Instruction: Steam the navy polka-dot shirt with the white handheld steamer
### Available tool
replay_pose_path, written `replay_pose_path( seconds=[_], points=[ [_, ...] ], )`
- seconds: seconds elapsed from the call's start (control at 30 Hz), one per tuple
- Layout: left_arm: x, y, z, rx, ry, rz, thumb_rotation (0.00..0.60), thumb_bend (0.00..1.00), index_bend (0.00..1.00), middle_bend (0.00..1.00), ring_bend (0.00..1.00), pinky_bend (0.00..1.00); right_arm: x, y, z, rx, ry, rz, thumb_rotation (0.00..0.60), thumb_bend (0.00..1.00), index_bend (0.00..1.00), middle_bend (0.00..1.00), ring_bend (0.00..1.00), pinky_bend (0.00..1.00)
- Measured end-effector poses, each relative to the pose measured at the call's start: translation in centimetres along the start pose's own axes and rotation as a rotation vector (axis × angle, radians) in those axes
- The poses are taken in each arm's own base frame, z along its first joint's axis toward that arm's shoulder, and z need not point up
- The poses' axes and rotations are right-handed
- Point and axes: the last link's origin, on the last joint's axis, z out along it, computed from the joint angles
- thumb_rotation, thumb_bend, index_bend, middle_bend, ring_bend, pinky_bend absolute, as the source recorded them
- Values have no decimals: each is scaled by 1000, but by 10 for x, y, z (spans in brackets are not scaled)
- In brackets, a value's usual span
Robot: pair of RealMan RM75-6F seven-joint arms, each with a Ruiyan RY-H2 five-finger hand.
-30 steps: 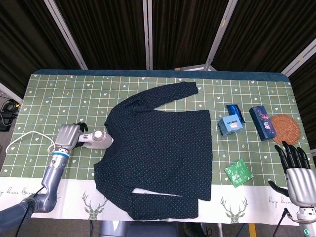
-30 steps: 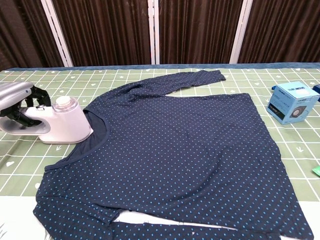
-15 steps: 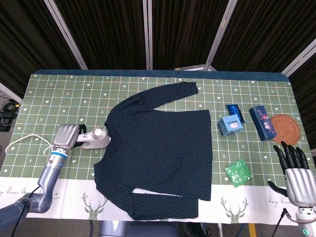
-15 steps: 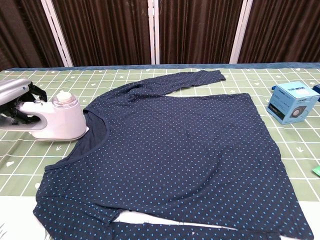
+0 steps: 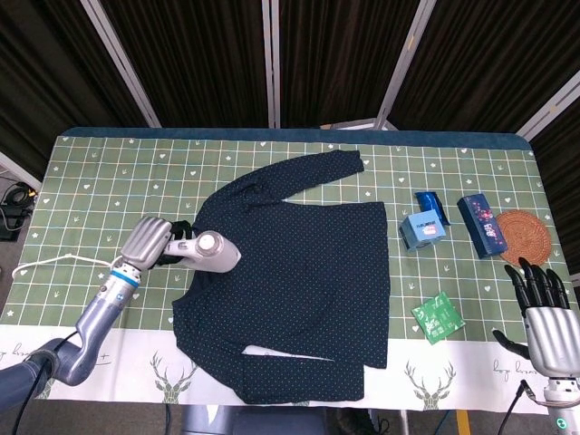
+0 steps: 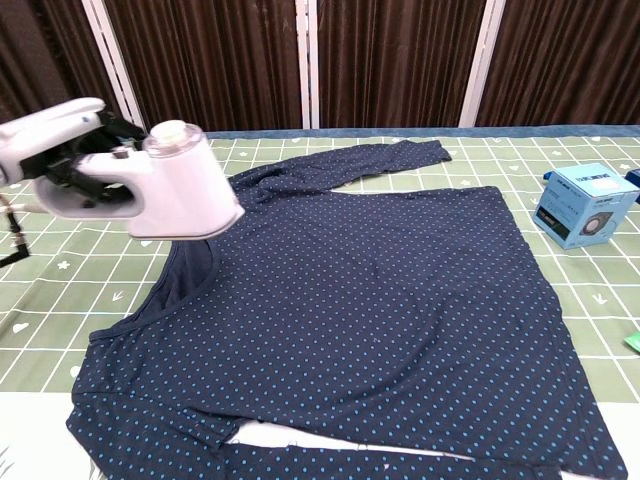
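Now gripping the white handheld steamer (image 5: 207, 252) by its handle: left robot hand (image 5: 149, 240), fingers wrapped around the grip, at the left side of the bench (image 5: 91, 172). Steamer raised off the cloth, clear in the chest view, its head over the collar of the navy polka-dot shirt (image 5: 299, 272); possibly a small gap between head and fabric, though hard to judge from above. Round cap on top of the steamer (image 6: 175, 130) facing up. White cord (image 5: 54, 265) trailing from the left arm toward the bench's left edge.

Shirt spread flat in the middle of the green checked cloth, collar to the left, one sleeve stretched toward the far edge, the other folded along the near edge over the white deer-print border.

Right robot hand (image 5: 544, 313) at the near right corner, well apart from the shirt, fingers extended upward and spread, holding nothing.

To the right of the shirt: a light blue box (image 5: 423, 230), a small blue packet (image 5: 429, 203) just behind it, a dark blue patterned box (image 5: 480, 226), a round woven coaster (image 5: 526, 236), and a green sachet (image 5: 439, 316) nearer the front.
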Motion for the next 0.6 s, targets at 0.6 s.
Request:
replay_pose_path(
  seconds=[0.6],
  points=[
    [-60,50,57,-74,-95,59,600,819,959,855,834,1000,4,16,6,-66,10,9,600,0,0,0,0,0]
  ],
)
